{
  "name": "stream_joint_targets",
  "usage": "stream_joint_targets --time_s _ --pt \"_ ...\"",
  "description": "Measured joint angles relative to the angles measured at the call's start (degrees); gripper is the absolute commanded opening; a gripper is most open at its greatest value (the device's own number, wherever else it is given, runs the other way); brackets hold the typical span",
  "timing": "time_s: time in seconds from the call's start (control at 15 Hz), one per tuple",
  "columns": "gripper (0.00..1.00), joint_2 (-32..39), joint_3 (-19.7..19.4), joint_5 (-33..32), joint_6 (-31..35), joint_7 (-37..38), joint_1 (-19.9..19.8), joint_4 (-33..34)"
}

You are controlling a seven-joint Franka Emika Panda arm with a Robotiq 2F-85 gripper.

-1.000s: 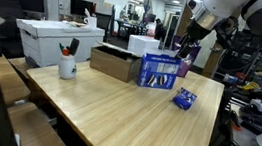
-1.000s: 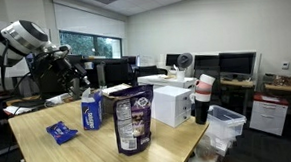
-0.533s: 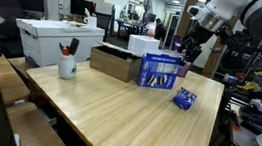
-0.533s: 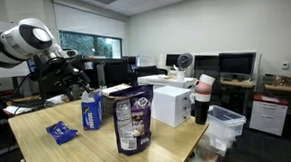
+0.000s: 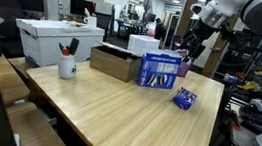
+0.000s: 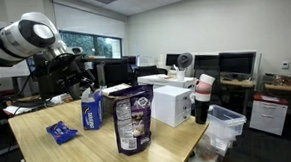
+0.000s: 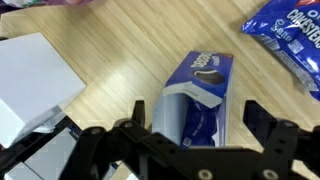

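Note:
My gripper (image 7: 200, 122) is open and hangs over an upright blue cookie box (image 7: 204, 88); the box top shows between the two fingers (image 7: 138, 115), which do not touch it. In both exterior views the gripper (image 5: 185, 58) (image 6: 86, 87) sits just above the blue box (image 5: 159, 71) (image 6: 91, 113) on the wooden table (image 5: 116, 112). A small blue snack packet (image 5: 184, 99) (image 6: 60, 132) (image 7: 290, 30) lies flat on the table close to the box.
A cardboard box (image 5: 115, 61), a white box (image 5: 55, 38) and a white mug with pens (image 5: 67, 67) stand on the table. A tall snack bag (image 6: 134, 120), a white box (image 6: 172, 105) (image 7: 35, 75) and stacked cups (image 6: 202, 98) stand near the table's other end.
The arm has shifted a little toward the blue box and now sits over it. The gripper has stayed open, and the objects have not moved.

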Motion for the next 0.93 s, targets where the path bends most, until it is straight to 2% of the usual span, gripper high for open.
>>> stream_joint_targets --time_s 0.2,0.47,0.73,0.93 --pt "1.00 -2.13 -5.79 5.02 -4.11 -6.68 4.91 0.36" --pt "1.00 -6.63 -11.15 13.08 -13.96 -15.52 10.94 0.29" --pt "1.00 -8.57 -12.23 15.85 -20.85 -19.20 15.04 0.21" --pt "1.00 -8.46 -12.64 14.78 -20.41 -21.00 18.12 0.22"
